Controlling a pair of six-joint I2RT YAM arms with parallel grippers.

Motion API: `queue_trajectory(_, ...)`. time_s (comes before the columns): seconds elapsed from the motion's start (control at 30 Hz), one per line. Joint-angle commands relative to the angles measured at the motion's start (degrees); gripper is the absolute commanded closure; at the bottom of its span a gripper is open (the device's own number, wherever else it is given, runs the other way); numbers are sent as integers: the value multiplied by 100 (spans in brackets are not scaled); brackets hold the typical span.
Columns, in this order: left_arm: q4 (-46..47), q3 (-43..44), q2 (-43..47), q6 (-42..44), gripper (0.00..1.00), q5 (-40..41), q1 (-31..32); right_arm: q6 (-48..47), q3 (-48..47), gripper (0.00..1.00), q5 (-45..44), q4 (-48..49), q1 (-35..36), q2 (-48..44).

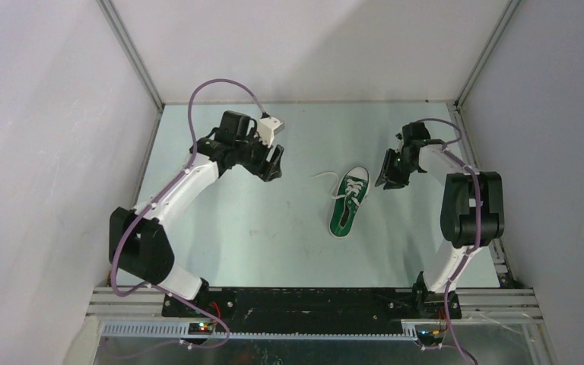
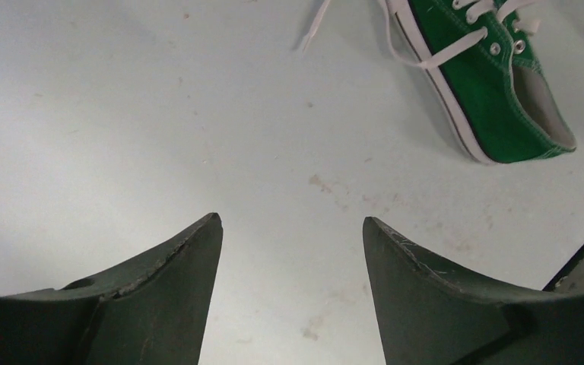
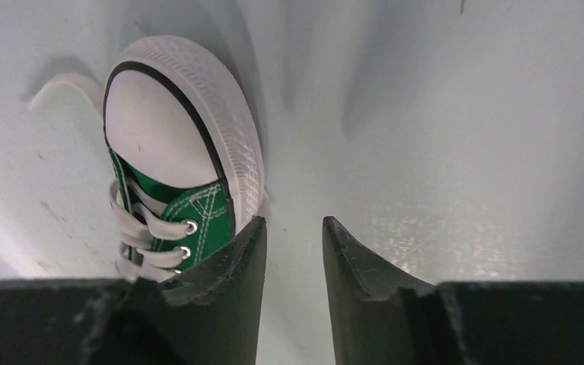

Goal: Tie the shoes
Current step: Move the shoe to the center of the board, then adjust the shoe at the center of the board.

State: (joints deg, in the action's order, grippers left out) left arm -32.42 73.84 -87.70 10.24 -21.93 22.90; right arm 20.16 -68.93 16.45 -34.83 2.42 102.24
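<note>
In the top view the green sneaker [image 1: 348, 202] lies centre-right on the table [image 1: 258, 243], toe toward the top of the frame, a white lace [image 1: 322, 176] trailing to its upper left. The left gripper [image 1: 274, 163] hangs left of it, well apart; the right gripper [image 1: 389, 170] sits just right of the toe. In the left wrist view the left gripper [image 2: 291, 220] stands wide apart over bare table, holding nothing, the sneaker [image 2: 487, 91] at upper right. In the right wrist view the right gripper [image 3: 293, 222] is partly open and grips nothing; the toe cap [image 3: 160, 129] fills the upper left, just beside one finger.
</note>
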Motion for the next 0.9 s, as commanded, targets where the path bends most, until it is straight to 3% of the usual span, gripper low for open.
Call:
queue_trajectory(0.0, -482, -87, 428, 755, 25, 472, -11, 708, -110, 66, -252, 71, 169, 149)
queue_trajectory(0.33, -682, -277, 631, 1004, 24, 685, 43, 523, -565, 67, 38, -199, 547, 792)
queue_trajectory(0.5, -750, -299, 544, 1099, 24, 799, 163, 385, -622, 61, 329, -325, 766, 980)
queue_trajectory(0.87, -715, -177, 320, 1037, 23, 698, 233, 328, -734, 62, 301, -819, 609, 714)
